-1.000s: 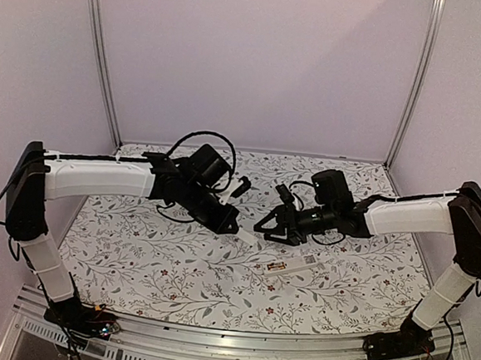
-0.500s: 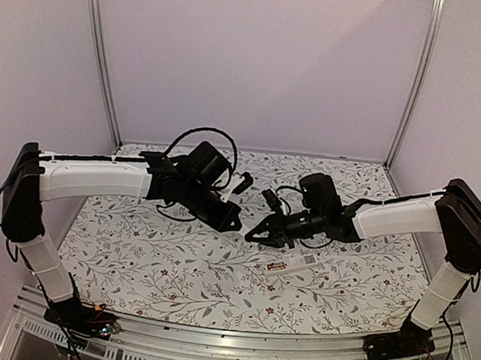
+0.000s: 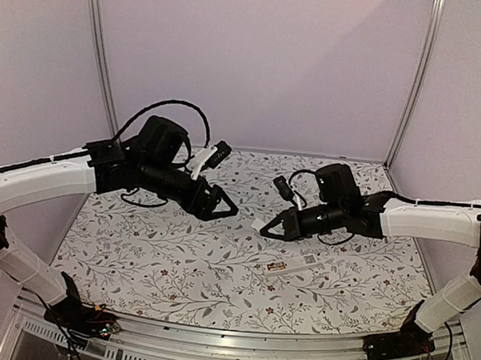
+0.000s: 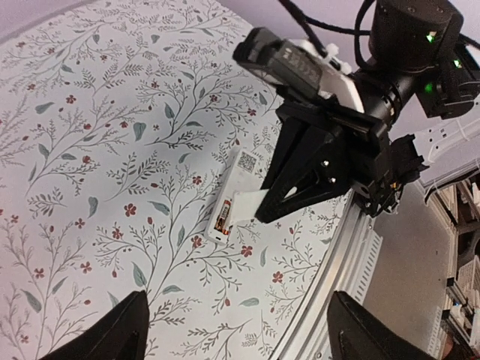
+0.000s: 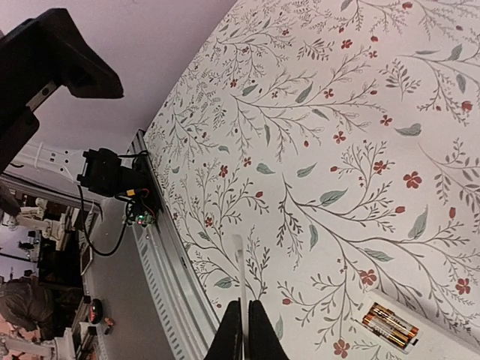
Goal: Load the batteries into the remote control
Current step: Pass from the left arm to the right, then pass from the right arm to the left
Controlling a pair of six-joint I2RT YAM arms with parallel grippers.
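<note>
Sitting in the remote (image 3: 294, 266) on the table (image 3: 134, 255), both batteries (image 5: 390, 324) look loaded; you have only the cover (image 4: 247, 202) left to fit. Your right claw (image 3: 263, 227), at the remote's 11 o'clock, pinches it; left claw (image 3: 226, 210) gapes empty.

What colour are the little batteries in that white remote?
The slim cylindrical batteries are coppery gold, darker at the ends; clearest in right wrist view.

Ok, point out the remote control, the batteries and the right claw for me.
remote control (image 4: 235, 182): left wrist view, on the bare white body at mid-length.
batteries (image 4: 223, 217): left wrist view, on the coppery casing in the open compartment.
right claw (image 5: 244, 306): right wrist view, between the fingertips pinching a thin white strip (image 5: 238, 262).
</note>
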